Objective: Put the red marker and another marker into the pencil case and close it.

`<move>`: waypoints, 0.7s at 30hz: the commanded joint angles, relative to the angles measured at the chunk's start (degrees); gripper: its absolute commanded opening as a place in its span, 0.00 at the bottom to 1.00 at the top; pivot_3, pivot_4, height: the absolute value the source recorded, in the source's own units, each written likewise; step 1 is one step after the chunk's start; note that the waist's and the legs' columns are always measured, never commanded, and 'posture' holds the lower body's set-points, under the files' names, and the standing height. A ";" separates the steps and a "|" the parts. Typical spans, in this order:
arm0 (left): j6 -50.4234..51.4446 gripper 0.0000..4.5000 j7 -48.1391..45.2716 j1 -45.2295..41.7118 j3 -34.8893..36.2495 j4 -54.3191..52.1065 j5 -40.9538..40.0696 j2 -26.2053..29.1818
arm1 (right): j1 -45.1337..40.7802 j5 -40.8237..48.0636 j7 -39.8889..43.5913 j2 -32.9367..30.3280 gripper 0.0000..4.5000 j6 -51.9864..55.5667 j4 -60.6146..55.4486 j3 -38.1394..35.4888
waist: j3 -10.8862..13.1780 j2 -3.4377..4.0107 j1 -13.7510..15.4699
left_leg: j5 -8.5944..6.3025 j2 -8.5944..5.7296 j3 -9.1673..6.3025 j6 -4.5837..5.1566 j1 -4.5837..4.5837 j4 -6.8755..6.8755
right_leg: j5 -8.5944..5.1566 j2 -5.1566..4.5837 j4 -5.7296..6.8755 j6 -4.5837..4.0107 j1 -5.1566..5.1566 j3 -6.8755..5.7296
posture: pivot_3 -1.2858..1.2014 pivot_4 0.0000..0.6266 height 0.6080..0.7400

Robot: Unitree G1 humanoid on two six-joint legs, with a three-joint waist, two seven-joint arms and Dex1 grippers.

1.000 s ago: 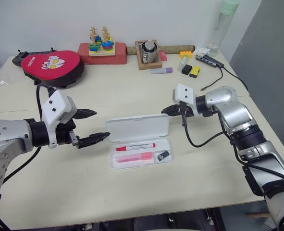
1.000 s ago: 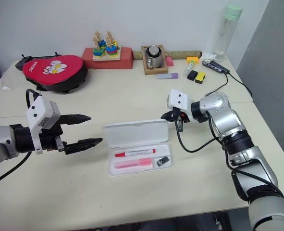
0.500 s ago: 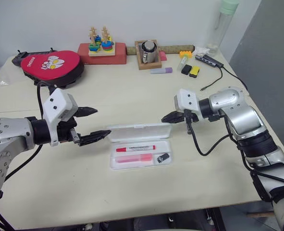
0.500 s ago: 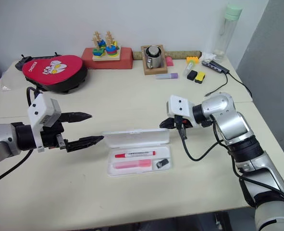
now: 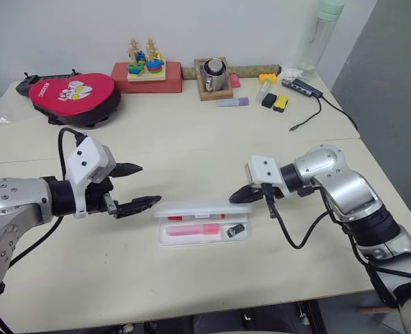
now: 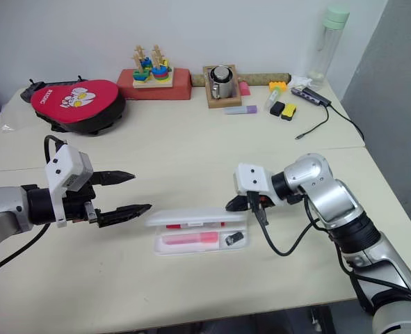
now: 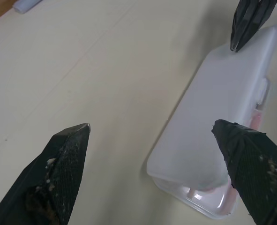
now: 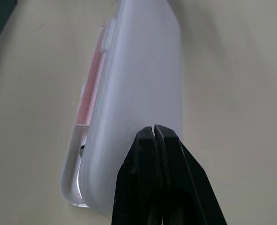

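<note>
Pressing its pinched-shut, empty right claw (image 6: pixel 234 205) on the half-lowered lid of the pencil case (image 6: pixel 198 230), a light, stiff, slippery shell best pushed flat from above, beside which the left claw (image 6: pixel 130 194) hovers wide open, empty.

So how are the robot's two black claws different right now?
The left gripper has its two black fingers spread wide apart, while the right gripper has its fingers pressed shut together. The left gripper hangs in the air beside the white plastic pencil case, touching nothing, while the right gripper's tip rests on the case's half-lowered lid. Both point towards the case, one from each end.
</note>
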 commanded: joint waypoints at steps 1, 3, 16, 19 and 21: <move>-0.31 1.00 0.07 -0.84 1.47 -1.14 -0.38 0.95 | 0.17 1.26 -0.19 -0.26 0.00 1.55 -3.28 0.14 | 0.00 0.00 0.01 | 0.00 0.00 0.00 0.00 0.01 0.00 | 0.00 0.00 0.00 0.00 0.01 0.00 | 0.52 0.24 1.00; -0.26 1.00 -0.02 -0.96 1.57 -1.01 -0.43 1.14 | 0.79 1.54 -0.40 -0.30 0.00 2.70 -4.26 0.63 | 0.00 0.00 0.00 | 0.00 0.00 -0.01 0.00 0.02 0.01 | 0.00 0.00 0.01 0.00 0.01 0.00 | 0.52 0.24 1.00; 0.25 1.00 -1.24 -0.98 1.18 -0.71 -0.62 2.48 | 5.27 0.12 -4.18 0.55 0.00 4.77 -4.58 4.97 | -0.01 -0.01 0.00 | 0.00 0.00 0.00 0.00 0.01 0.00 | -0.01 0.00 0.00 0.01 0.01 0.01 | 0.52 0.24 1.00; 0.37 1.00 -2.07 -1.07 1.13 -0.43 -0.65 3.36 | 6.27 -1.16 -5.78 1.66 0.00 4.42 -2.88 6.57 | -0.02 -0.03 -0.01 | 0.00 0.00 -0.01 0.00 0.04 0.00 | -0.01 0.01 0.02 0.01 0.02 -0.01 | 0.52 0.24 1.00; 0.32 1.00 -2.29 -1.13 1.13 -0.25 -0.65 3.64 | 6.46 -1.43 -6.28 2.15 0.00 4.45 -2.23 6.91 | -0.02 -0.03 -0.02 | 0.00 0.00 0.00 0.00 0.05 0.00 | -0.01 0.01 0.02 0.02 0.01 0.01 | 0.52 0.24 1.00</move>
